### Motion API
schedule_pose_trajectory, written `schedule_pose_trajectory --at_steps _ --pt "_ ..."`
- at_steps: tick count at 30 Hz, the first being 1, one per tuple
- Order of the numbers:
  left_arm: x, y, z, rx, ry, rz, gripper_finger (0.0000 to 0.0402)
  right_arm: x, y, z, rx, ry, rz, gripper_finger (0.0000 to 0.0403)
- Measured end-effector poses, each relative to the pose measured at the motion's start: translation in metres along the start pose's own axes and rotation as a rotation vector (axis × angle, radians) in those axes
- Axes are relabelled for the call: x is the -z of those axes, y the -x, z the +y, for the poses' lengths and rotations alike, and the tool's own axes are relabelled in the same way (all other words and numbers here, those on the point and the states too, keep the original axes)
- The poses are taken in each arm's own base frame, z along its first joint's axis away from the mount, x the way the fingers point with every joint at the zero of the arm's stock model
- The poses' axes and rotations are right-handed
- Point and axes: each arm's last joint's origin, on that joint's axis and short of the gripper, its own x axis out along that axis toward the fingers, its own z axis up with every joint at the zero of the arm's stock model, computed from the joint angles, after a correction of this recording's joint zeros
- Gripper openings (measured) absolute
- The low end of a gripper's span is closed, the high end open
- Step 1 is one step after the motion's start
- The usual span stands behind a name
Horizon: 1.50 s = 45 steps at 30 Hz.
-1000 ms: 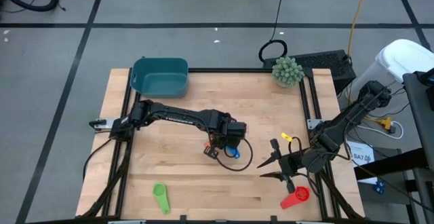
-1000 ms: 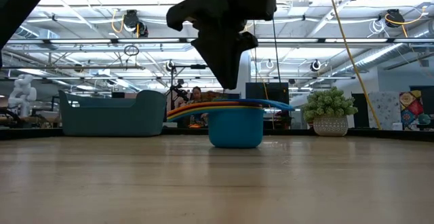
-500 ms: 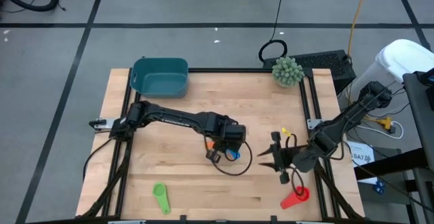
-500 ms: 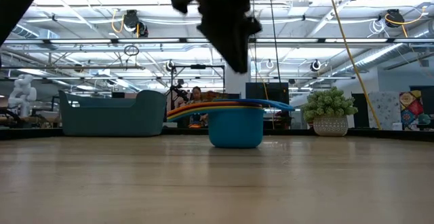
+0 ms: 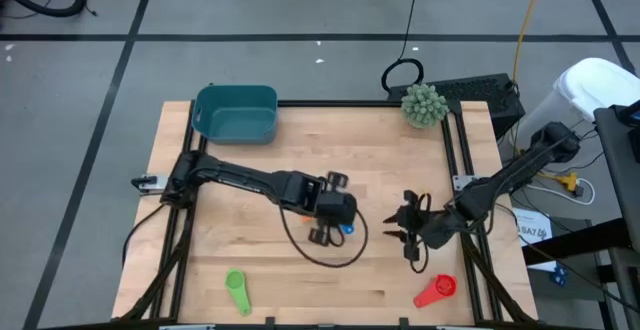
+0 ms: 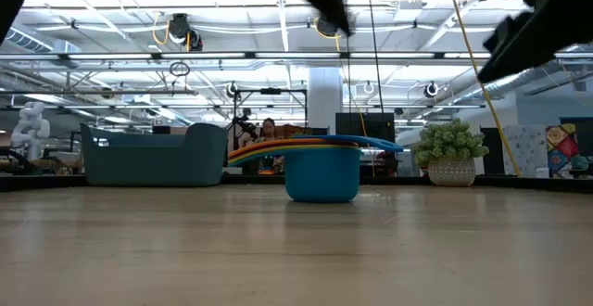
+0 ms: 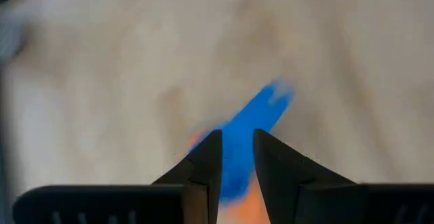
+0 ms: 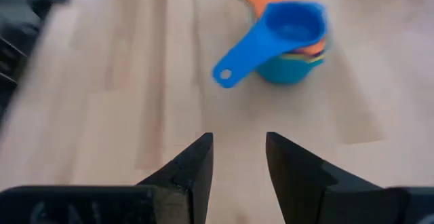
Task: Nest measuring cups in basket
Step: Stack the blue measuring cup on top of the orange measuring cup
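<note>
The wooden tabletop (image 5: 250, 260) is bounded by a dark frame, and most of its surface lies bare. The teal basket (image 5: 236, 113) is set at the far left corner, well apart from everything else, with open wood between it and the centre. A spiky green ball plant (image 5: 424, 103) is seen at the far right corner.

Near the middle of the tabletop a nested stack of measuring cups (image 6: 321, 167) is standing, with a blue cup (image 8: 291, 24) uppermost and orange and yellow rims showing beneath it; its handle points away from the stack. A green measuring cup (image 5: 236, 289) is lying alone near the front edge on the left, and a red measuring cup (image 5: 437, 290) near the front edge on the right.

The left hand (image 5: 331, 218) is poised above the stack; in its wrist view the fingers (image 7: 205, 163) are set narrowly apart, with only a slim gap, and nothing is gripped between them. The right hand (image 5: 408, 232) is held just to the right of the stack, apart from it, with its fingers (image 8: 193, 166) moderately open and empty over bare wood.
</note>
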Motion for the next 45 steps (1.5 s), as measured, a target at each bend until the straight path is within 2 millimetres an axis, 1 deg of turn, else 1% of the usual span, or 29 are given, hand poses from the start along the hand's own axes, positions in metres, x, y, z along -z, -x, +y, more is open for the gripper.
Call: schedule_pose_trajectory --at_steps 3,5,7,11,14,16,19,21,23,25,31,33,37,42,45 --pt "0.017 0.003 0.006 -0.109 -0.005 0.182 0.0088 0.014 -0.013 -0.007 -0.068 -0.136 -0.083 0.013" --pt "0.026 0.003 0.011 -0.129 0.022 0.267 0.0088 0.021 -0.018 -0.012 -0.086 -0.185 -0.139 0.013" --pt "0.035 0.005 0.016 -0.127 0.053 0.348 0.0088 0.025 -0.022 -0.019 -0.069 -0.187 -0.148 0.013" --pt "0.047 0.006 0.025 -0.126 0.091 0.448 0.0088 0.034 -0.034 -0.027 0.008 -0.108 -0.078 0.0122" --pt "0.049 0.005 0.03 -0.133 0.118 0.455 0.0088 0.033 -0.043 -0.025 -0.006 -0.066 -0.071 0.0106" --pt "0.05 0.005 0.032 -0.135 0.126 0.456 0.0088 0.031 -0.05 -0.023 -0.003 -0.033 -0.069 0.0086" --pt "0.05 0.005 0.031 -0.123 0.141 0.454 0.0088 0.025 -0.06 -0.017 0.002 0.024 -0.048 0.0032" --pt "0.049 0.005 0.028 -0.088 0.15 0.449 0.0088 0.023 -0.068 -0.013 0.012 0.069 -0.026 0.0009" --pt "0.048 0.005 0.024 -0.081 0.146 0.449 0.0088 0.02 -0.077 -0.01 0.026 0.095 -0.006 0.0005" --pt "0.048 0.012 0.018 -0.081 0.134 0.453 0.0088 0.02 -0.085 -0.009 0.032 0.121 0.027 0.0001" --pt "0.046 0.042 0.011 -0.099 0.161 0.391 0.0088 0.02 -0.103 -0.014 0.051 0.13 0.083 0.0" --pt "0.046 0.053 0.011 -0.125 0.18 0.363 0.0088 0.017 -0.106 -0.015 0.058 0.136 0.083 0.0" --pt "0.045 0.069 0.007 -0.149 0.22 0.31 0.0088 0.006 -0.108 -0.017 0.064 0.148 0.055 0.0" --pt "0.043 0.076 -0.003 -0.147 0.221 0.283 0.0088 -0.006 -0.111 -0.018 0.036 0.146 0.034 0.0" --pt "0.042 0.08 -0.008 -0.165 0.213 0.269 0.0088 -0.01 -0.116 -0.016 0.018 0.153 0.022 0.0"
